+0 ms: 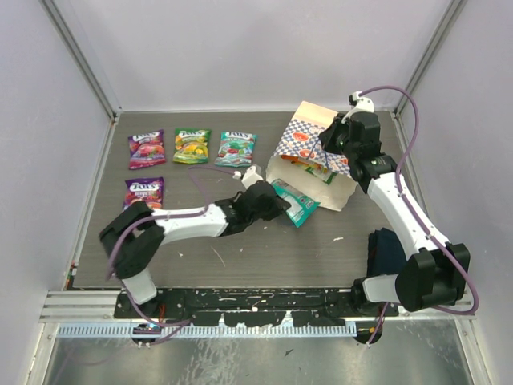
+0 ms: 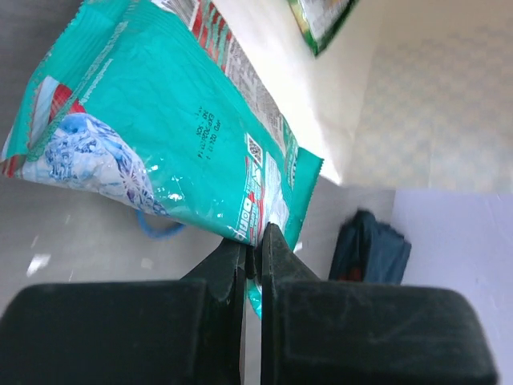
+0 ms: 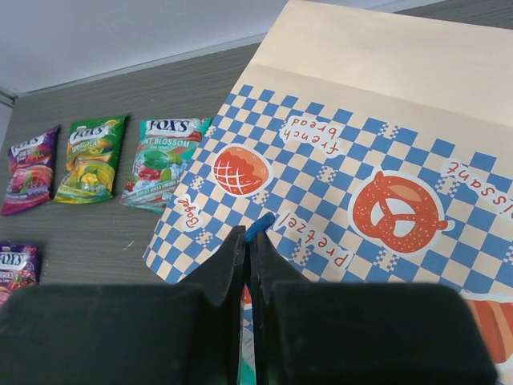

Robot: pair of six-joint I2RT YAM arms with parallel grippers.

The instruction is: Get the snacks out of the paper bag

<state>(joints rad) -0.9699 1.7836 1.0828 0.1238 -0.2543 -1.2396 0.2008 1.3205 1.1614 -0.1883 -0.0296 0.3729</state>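
The paper bag lies tilted on the table, its mouth facing the arms. My right gripper is shut on the bag's blue cord handle and holds the upper wall up. At the mouth, my left gripper is shut on the edge of a teal snack packet that sticks out of the bag. A green packet shows deeper inside. Set out at the far left are a purple, a green and a teal packet, with another purple one below them.
A dark blue cloth lies near the right arm's base. The bag's second blue cord handle rests on the table under the teal packet. White walls close the table at the back and both sides.
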